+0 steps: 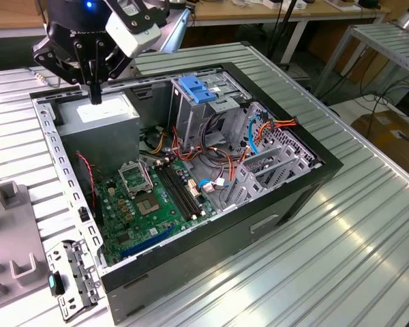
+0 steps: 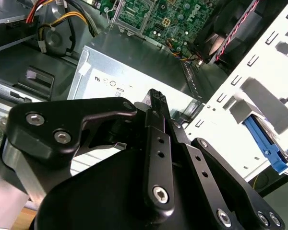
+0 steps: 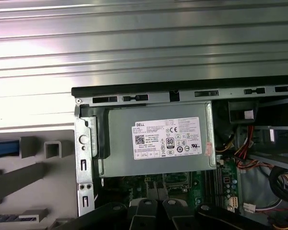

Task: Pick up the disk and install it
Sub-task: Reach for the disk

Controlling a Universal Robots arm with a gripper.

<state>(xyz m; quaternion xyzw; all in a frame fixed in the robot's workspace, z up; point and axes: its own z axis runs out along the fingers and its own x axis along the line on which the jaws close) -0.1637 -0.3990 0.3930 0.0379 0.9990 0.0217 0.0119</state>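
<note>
Poised over the far corner of an open black computer case (image 1: pixel 191 262), toward the exterior view's left: a black two-finger gripper (image 1: pixel 95 95), tips drawn together with no gap to be seen, gripping nothing. Just below the tips and apart from them, a large grey metal box (image 1: pixel 99 116) with a white sticker, seated in that corner beside a green motherboard (image 1: pixel 150 197). In the second wrist view, one black finger (image 2: pixel 156 124) edge-on across the box, the other hidden behind it, so no telling from there how the two stand. In the first wrist view, black linkages running off the frame, tips in view, side by side. Further along inside the case, an upright grey metal cage (image 1: pixel 191 119) topped by a blue plastic latch (image 1: pixel 196 90), with red, orange and blue cables (image 1: pixel 259 126) tangled beside it. Of the disk (image 3: pixel 4 147), little to make out: a blue plastic edge lying in a grey moulded fixture (image 3: pixel 19 175) outside the case, well apart from the gripper and cut off by the picture's border. In the second wrist view, a blue plastic strip (image 2: pixel 261 141) half hidden past a white perforated metal rail (image 2: pixel 240 110); whether part of the same frame, hard to say.
</note>
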